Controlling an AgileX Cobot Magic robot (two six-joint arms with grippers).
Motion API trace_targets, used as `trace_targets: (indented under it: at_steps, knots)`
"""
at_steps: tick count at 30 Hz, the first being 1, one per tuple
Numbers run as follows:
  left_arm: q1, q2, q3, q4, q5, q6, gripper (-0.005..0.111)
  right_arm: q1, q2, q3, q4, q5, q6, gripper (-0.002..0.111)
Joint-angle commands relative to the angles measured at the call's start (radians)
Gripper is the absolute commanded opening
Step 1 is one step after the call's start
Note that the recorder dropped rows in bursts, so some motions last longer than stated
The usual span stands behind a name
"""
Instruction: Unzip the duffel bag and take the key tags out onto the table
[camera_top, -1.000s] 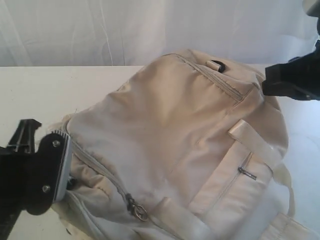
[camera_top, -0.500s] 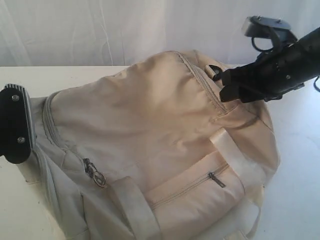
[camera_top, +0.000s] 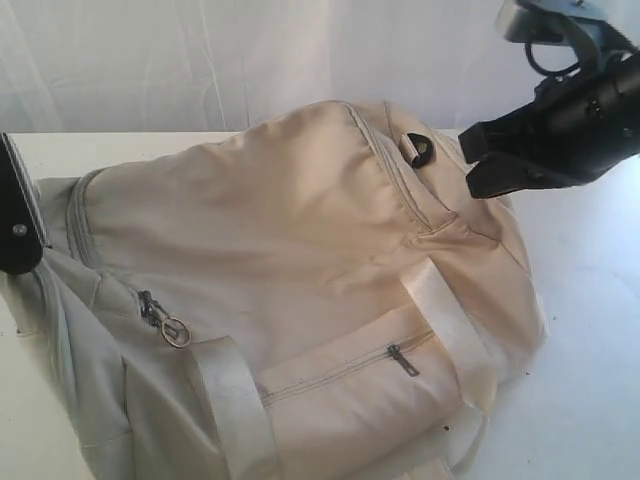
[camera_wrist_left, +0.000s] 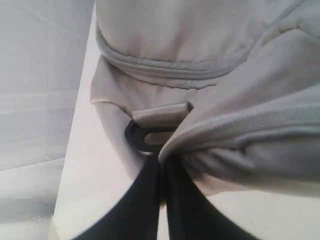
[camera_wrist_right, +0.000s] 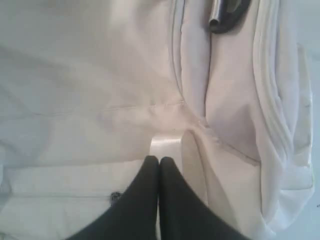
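Observation:
The cream duffel bag (camera_top: 300, 260) lies slumped across the table (camera_top: 585, 380), its main zipper (camera_top: 385, 165) closed, with a ringed pull (camera_top: 166, 324) at the left end. At the picture's left edge my left gripper (camera_top: 20, 225) is shut on a fold of the bag's end fabric (camera_wrist_left: 210, 150), beside a black D-ring (camera_wrist_left: 140, 137); its tips (camera_wrist_left: 162, 161) pinch the cloth. My right gripper (camera_top: 470, 160) hovers over the bag's right end, shut with nothing in it (camera_wrist_right: 159, 161), above a pale strap (camera_wrist_right: 165, 142). The key tags are hidden.
A zipped side pocket with a small pull (camera_top: 402, 361) faces the front. Another D-ring (camera_top: 418, 148) sticks up at the bag's top right. A white curtain (camera_top: 250, 60) closes off the back. Bare tabletop (camera_wrist_left: 90, 195) shows beside the bag's left end.
The bag has slid and turned to the left, dragged by my left gripper, which is now at the frame's edge. My right gripper came in over the bag's right end and lowered slightly.

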Motion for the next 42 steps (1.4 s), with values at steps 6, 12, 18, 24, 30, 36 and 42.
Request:
trace_targets:
  at_steps: [6,12,18,24,30,36,42]
  knots:
    - [0.107,0.099,-0.002,0.162,-0.011,-0.049,0.0,0.001,-0.104,-0.003,-0.026,0.07,0.011,0.0]
    - [0.111,0.115,-0.002,0.152,-0.077,-0.174,0.005,0.037,-0.032,-0.003,-0.01,-0.01,-0.072,0.011]
    - [0.111,0.092,-0.002,0.093,-0.091,-0.216,0.044,0.132,0.089,-0.003,-0.005,-0.171,-0.169,0.049]
    - [0.111,-0.008,-0.004,-0.061,-0.145,-0.216,0.062,0.18,0.221,-0.07,-0.175,-0.27,-0.142,0.052]
    - [0.111,-0.109,-0.051,-0.234,-0.087,-0.211,0.062,0.181,0.329,-0.144,-0.308,-0.235,-0.025,0.052]
    - [0.111,-0.159,-0.062,-0.341,-0.041,-0.209,0.062,0.181,0.359,-0.184,-0.308,-0.144,-0.012,0.007]
    - [0.111,-0.149,-0.092,-0.621,0.154,-0.205,0.057,0.181,0.301,-0.224,-0.319,-0.032,0.036,0.0]
